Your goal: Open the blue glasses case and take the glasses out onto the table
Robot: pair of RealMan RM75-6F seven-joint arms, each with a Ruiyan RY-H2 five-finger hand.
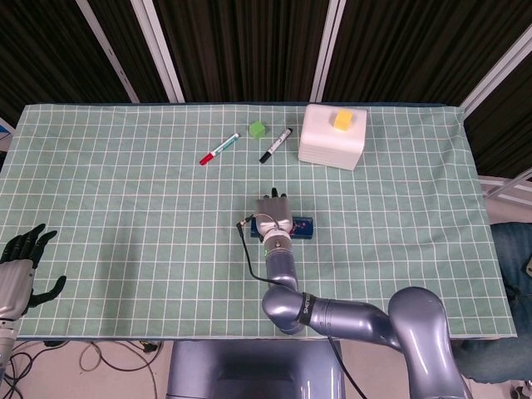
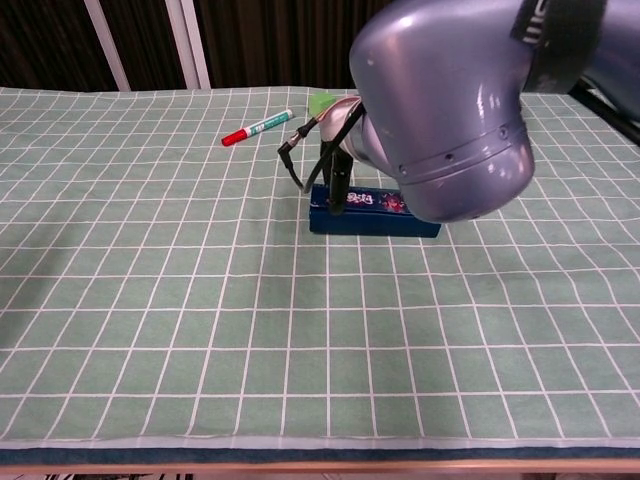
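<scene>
The blue glasses case lies shut near the middle of the green checked cloth, its long front side plain in the chest view. My right hand sits over the case's left end, palm down, fingertips pointing away from me. In the chest view a dark finger reaches down onto the case's front left corner. The big purple arm hides the remainder of that hand, so its grip is unclear. My left hand hovers at the table's near left corner, fingers spread, holding nothing. No glasses show.
Behind the case lie a red-capped marker, a green cube and a black marker. A white box topped by a yellow block stands at the back right.
</scene>
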